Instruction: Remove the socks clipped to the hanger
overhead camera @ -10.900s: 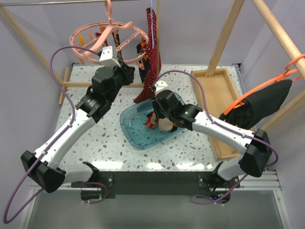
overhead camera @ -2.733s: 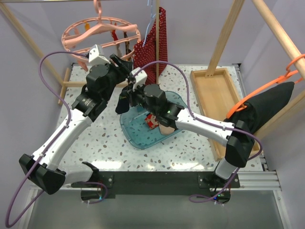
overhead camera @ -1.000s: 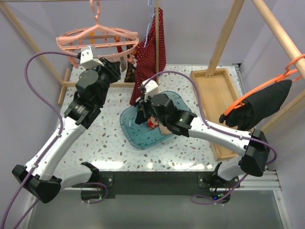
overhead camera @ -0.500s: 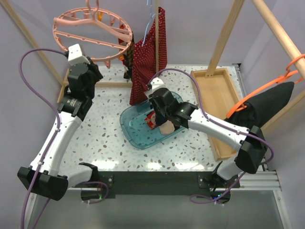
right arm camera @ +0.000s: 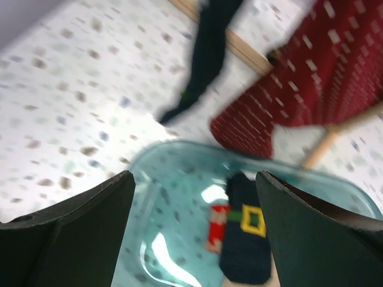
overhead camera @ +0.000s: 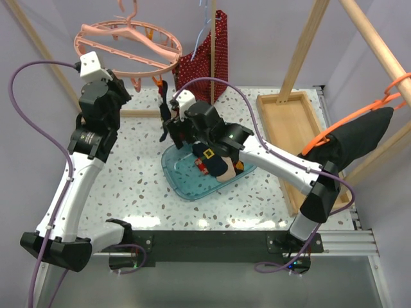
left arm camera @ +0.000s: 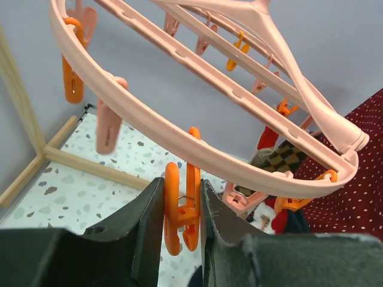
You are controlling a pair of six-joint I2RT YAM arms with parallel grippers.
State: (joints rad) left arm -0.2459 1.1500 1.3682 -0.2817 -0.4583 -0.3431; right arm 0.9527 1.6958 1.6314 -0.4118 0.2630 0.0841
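The right gripper [right arm camera: 194,179] is now gaping wide with nothing between its fingers, having let go over the teal bin [overhead camera: 180,176]. A buckle-patterned sock [right arm camera: 244,239] is newly lying there (one more off the hanger [left arm camera: 143,113]), and the gripper is swinging back toward the far left. The left gripper [left arm camera: 181,191] is standing only narrowly apart, its fingers pressing on either side of an orange clip [left arm camera: 179,209] on the ring's near rim. An argyle sock [left arm camera: 286,156] is still hanging clipped at the ring's right.
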